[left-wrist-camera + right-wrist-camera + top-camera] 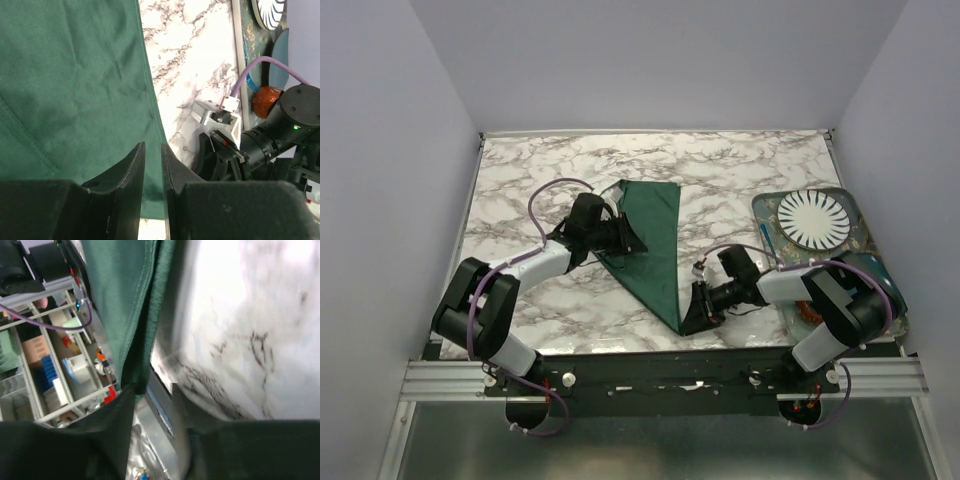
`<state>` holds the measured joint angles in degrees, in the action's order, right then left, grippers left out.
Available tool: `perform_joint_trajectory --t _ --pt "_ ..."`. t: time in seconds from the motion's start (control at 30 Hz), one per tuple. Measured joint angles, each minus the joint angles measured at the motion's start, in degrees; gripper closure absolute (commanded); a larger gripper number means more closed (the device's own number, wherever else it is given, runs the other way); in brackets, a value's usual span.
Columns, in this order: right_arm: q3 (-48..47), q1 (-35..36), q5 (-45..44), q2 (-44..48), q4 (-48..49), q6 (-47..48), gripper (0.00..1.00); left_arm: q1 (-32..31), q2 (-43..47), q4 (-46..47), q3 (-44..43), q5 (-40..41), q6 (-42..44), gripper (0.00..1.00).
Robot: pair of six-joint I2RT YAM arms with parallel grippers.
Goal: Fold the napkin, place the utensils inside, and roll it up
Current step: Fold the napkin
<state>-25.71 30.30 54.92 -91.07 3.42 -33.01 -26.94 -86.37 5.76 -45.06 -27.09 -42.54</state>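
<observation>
- Marble-patterned worktop (740,180), white with grey veins, fills the floor of the booth and carries everything else.
- Dark green napkin (655,240) lies near the middle of the worktop. It is a long tapering shape, with its broad end toward the far side and its point toward the near edge. The left wrist view shows soft creases and a stitched seam across it.
- A teal patterned tray (855,248) sits at the right side, well apart from the napkin.
- A round white plate (817,220) with dark radiating stripes rests on the tray.
- A teal dish (886,278) shows on the tray's right part, partly hidden behind the right arm.
- The left gripper (625,238) is raised above the napkin's left edge. From its wrist camera the fingers (127,175) stand nearly together with only a slim gap, and the cloth shows beneath them.
- The right gripper (698,318) is at the napkin's near point. In its blurred wrist view the cloth runs down to the fingers (100,435). I cannot tell whether it is pinched there.
- A small orange object (267,100) shows beside the right arm.
- A thin blue stick (767,240) lies on the tray's left part.
</observation>
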Motion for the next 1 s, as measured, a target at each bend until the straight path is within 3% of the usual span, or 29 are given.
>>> perform_joint_trajectory --t 0.2,0.3,0.6,0.9,1.0 --pt "1.7 0.0 1.8 0.4 -1.2 -1.1 0.50 -1.7 -1.4 2.2 0.2 -1.8 -0.8 0.73" --pt "0.3 0.0 -0.6 2.0 -6.4 0.3 0.49 -3.3 -1.7 2.5 0.2 -2.1 -0.5 0.73" --pt "-6.8 0.1 -25.6 13.4 -22.0 2.2 0.50 -13.0 -2.8 1.3 0.3 0.3 2.4 0.88" --pt "-11.1 3.8 -18.2 9.8 -18.4 5.8 0.71 -13.5 1.0 0.0 5.3 7.7 1.5 0.98" --pt "-14.5 6.5 -14.1 6.9 -16.1 6.4 0.72 -13.2 3.0 0.3 6.8 10.1 0.5 0.98"
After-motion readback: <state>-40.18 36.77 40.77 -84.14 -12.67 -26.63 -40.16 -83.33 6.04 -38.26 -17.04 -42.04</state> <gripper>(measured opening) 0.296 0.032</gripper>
